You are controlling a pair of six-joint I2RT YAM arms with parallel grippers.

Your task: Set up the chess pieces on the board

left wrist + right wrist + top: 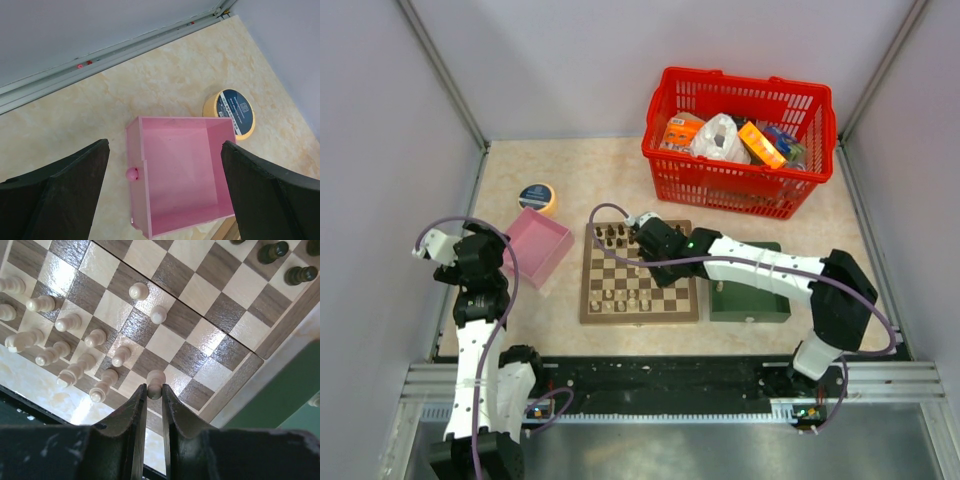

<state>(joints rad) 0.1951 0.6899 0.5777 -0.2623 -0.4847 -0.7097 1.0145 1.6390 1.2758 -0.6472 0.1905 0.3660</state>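
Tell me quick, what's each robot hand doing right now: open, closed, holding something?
Left hand: open, empty, beside the pink box.
Right hand: closed on a cream chess piece.

Right arm (750, 265) covers part of the board (615, 275); pale piece (155, 376) half hidden by jaws
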